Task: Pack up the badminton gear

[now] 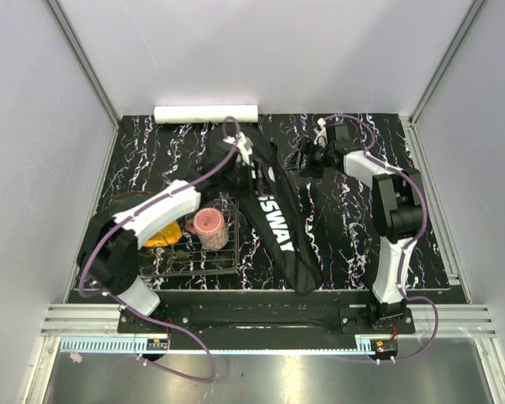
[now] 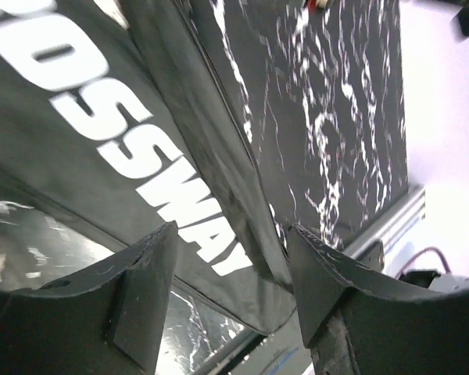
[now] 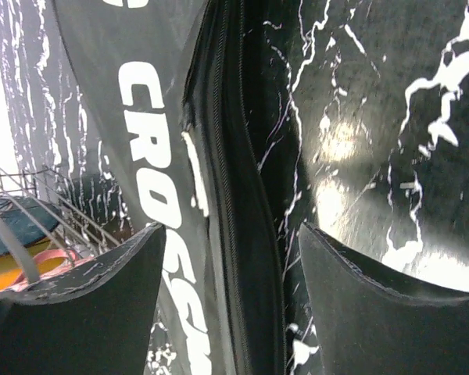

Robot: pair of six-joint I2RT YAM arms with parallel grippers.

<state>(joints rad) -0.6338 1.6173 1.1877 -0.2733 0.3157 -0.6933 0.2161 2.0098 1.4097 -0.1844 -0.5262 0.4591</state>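
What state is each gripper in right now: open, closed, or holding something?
Left gripper: open, empty, above the long black fabric "CROSSWAY" bag.
Right gripper: open, empty, above the same bag.

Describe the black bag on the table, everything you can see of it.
The bag is long, narrow and of black fabric, with white CROSSWAY lettering and a zip along one edge. It lies flat, slanting across the table beside the wire basket. The left gripper and right gripper hang open over it; neither grips it.
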